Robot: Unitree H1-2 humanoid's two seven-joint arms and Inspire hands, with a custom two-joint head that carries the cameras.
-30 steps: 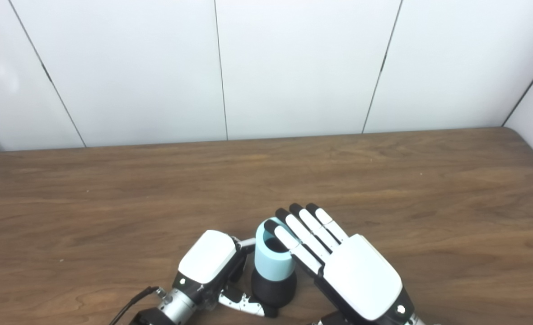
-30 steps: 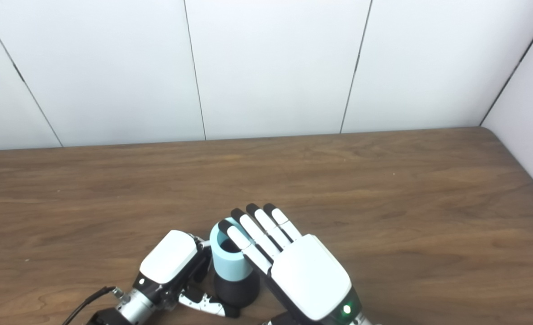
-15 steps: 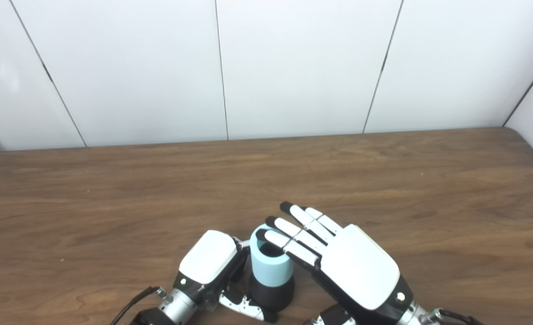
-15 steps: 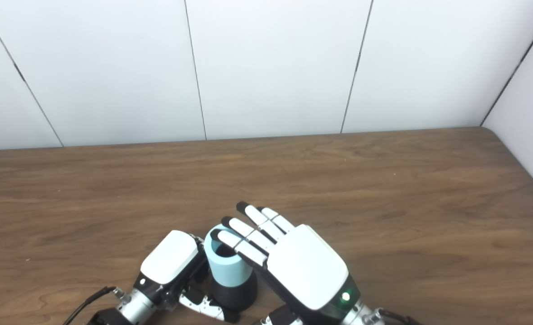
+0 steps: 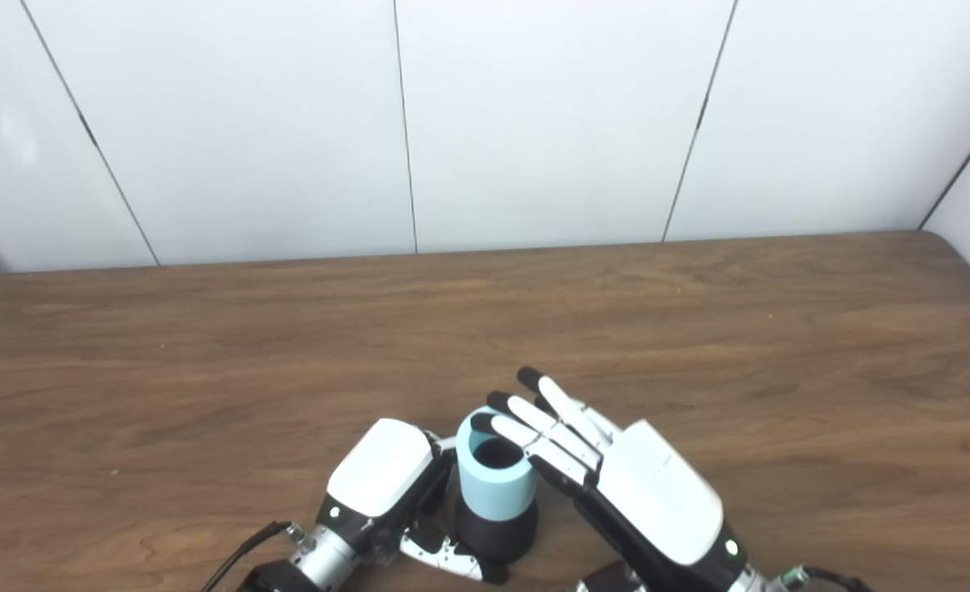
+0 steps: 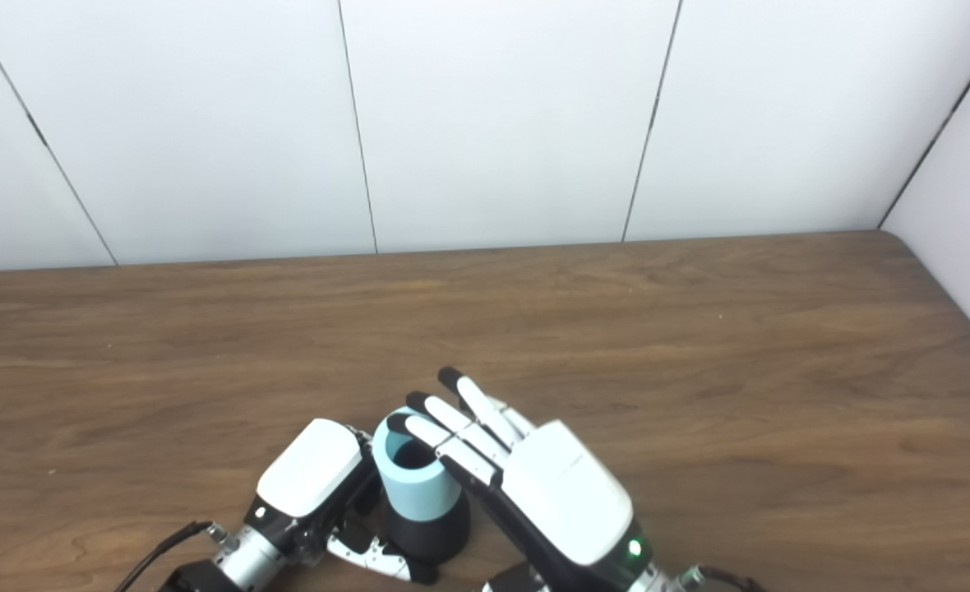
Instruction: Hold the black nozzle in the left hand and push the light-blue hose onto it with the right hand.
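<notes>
The light-blue hose [image 5: 495,485] is a short upright tube seated on the black nozzle [image 5: 497,536], near the table's front edge. My left hand [image 5: 380,485] wraps the nozzle from the left, its thumb curling under the black base. My right hand [image 5: 616,481] lies against the hose's right side with straight, spread fingers [image 5: 526,432] reaching over the tube's open rim. It grips nothing. The same pair shows in the right eye view: hose [image 6: 413,481], nozzle [image 6: 429,534], left hand [image 6: 308,481], right hand [image 6: 534,485].
The brown wooden table [image 5: 699,329] stretches bare behind and to both sides of the hands. White wall panels [image 5: 534,123] stand behind it. A black cable [image 5: 242,551] runs from my left wrist toward the bottom edge.
My right hand has rolled more edge-on and slid slightly forward, its fingers fanning apart over the hose rim. The hose and nozzle shifted a little left. The left hand stayed put.
</notes>
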